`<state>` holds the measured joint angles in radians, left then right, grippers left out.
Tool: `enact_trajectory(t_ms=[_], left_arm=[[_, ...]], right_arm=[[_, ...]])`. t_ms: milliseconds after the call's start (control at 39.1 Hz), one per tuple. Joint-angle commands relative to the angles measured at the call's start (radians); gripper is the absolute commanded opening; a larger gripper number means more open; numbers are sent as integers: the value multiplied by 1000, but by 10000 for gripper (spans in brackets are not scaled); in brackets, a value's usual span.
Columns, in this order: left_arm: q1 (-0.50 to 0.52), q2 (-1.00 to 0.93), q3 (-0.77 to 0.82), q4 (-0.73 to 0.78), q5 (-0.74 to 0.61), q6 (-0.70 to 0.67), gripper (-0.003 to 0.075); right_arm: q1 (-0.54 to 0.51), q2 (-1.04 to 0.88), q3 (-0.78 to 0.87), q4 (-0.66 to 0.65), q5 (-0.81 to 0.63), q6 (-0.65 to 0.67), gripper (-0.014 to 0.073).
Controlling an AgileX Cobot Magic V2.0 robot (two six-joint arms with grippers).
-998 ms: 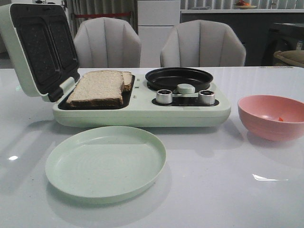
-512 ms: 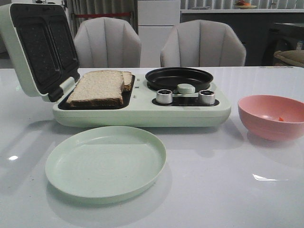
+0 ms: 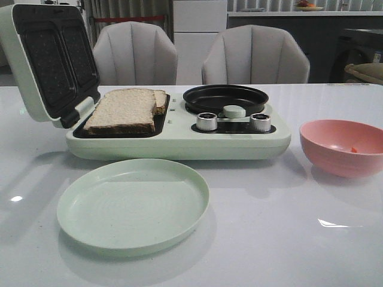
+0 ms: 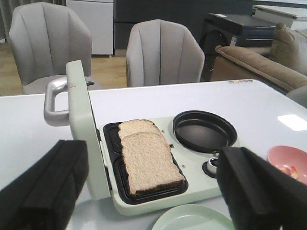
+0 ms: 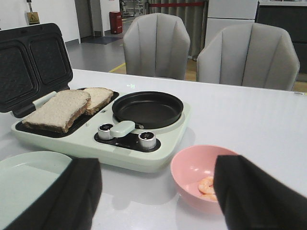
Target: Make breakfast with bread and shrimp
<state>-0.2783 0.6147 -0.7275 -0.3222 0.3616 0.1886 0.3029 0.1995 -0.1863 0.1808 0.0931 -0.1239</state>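
The bread point(image 3: 124, 110) is laid as two overlapping slices in the dark grill tray of the pale green breakfast maker point(image 3: 179, 140), whose lid point(image 3: 48, 60) is propped fully open, so the slices are exposed from above. The shrimp point(image 5: 207, 186) are kept in the pink bowl point(image 3: 342, 146), set just beside the maker on the worktop point(image 3: 269, 227), close to the round black pan point(image 3: 225, 98) where they are presumably meant to be cooked. An empty green plate point(image 3: 133, 205) is placed in front of the maker, probably to receive the finished food. Nothing is held. The left pincer point(image 4: 148, 191) is spread wide, facing the bread from above the plate; the right pincer point(image 5: 158, 196) is likewise spread wide, near the bowl. Each arm thus seems assigned to the item nearest it.
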Motion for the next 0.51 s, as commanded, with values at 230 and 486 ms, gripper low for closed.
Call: enact_trajectory(t_ms=[230,486], left_arm=[[57,337,-290,-98,-105,-32,573],[226,518,-441,-144,-55,-32,461]], right_arm=[[-5,8,-28,-2,-86,-3,586],[-5,8,-28,-2,-86,-3,586]])
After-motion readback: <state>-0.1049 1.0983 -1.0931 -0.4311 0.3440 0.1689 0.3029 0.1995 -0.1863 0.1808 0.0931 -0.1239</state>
